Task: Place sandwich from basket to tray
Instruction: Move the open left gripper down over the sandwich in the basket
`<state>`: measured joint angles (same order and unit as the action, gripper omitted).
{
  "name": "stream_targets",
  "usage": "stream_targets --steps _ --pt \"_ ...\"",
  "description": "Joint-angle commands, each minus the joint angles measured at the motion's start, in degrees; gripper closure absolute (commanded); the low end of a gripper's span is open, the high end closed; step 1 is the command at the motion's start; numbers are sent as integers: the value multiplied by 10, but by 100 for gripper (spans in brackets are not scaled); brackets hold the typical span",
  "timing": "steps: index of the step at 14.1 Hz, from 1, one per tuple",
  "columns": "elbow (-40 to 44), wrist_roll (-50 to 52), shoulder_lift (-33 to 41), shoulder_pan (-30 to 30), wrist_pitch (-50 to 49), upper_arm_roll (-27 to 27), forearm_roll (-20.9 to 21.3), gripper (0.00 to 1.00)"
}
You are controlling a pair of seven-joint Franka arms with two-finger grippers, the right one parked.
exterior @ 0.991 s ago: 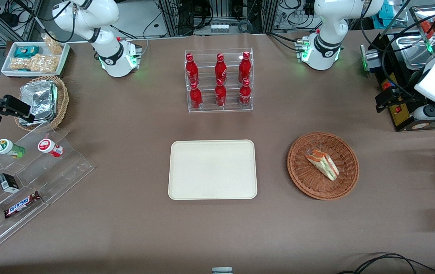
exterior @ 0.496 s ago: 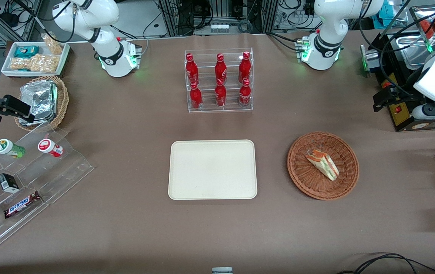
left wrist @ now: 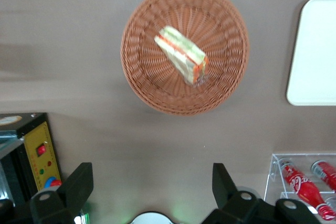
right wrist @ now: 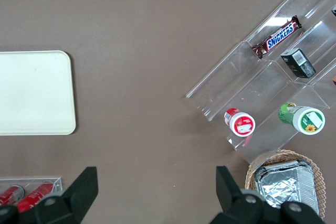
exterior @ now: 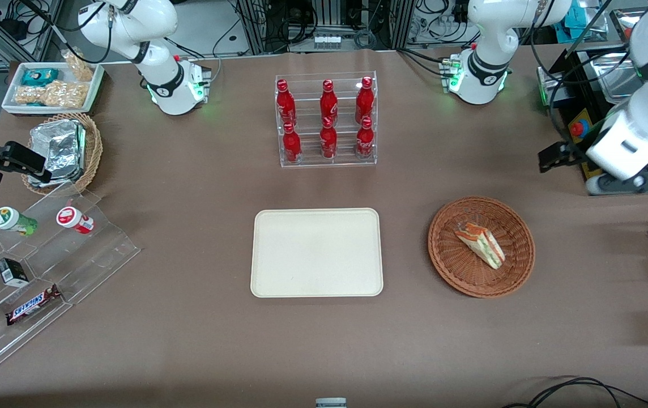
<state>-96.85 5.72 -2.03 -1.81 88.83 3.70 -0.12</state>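
The sandwich (exterior: 480, 243) (left wrist: 182, 61), a white-bread wedge with orange and green layers, lies in the round reddish-brown basket (exterior: 453, 266) (left wrist: 152, 90). The cream tray (exterior: 317, 252) (left wrist: 315, 51) (right wrist: 34, 93) lies flat beside the basket, toward the parked arm's end, with nothing on it. My left gripper (exterior: 550, 157) (left wrist: 151, 182) hangs above the table, farther from the front camera than the basket and a little toward the working arm's end. Its fingers (left wrist: 79, 182) stand wide open with only bare tablecloth between them.
A clear rack of red bottles (exterior: 327, 122) (left wrist: 307, 177) stands farther back than the tray. A black box with a red button (exterior: 584, 147) (left wrist: 39, 150) sits close to the gripper. A stepped acrylic shelf of snacks (exterior: 35, 266) and a tan basket of foil packs (exterior: 63, 150) are at the parked arm's end.
The left arm has moved down a little, carrying the open gripper closer to the table. The sandwich, basket and tray have not moved.
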Motion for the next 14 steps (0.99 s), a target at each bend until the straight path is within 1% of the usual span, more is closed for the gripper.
stream_targets --steps 1,3,6,8,9,10,11,12,13,14 --pt "-30 15 -31 -9 48 -1 0 0" --pt "-88 51 -39 -18 134 0 3 0" --pt "-166 166 -42 -24 247 0 4 0" --pt "-186 298 -57 -38 295 0 5 0" --pt "-182 394 -71 -48 303 -1 6 0" --pt "-178 489 -86 -52 318 0 17 0" --pt "-177 572 -99 -58 342 0 43 0" --pt "-176 638 -115 -60 358 0 56 0" --pt "-175 692 -131 -60 374 0 61 0" --pt "-176 714 -141 -60 386 0 61 0"
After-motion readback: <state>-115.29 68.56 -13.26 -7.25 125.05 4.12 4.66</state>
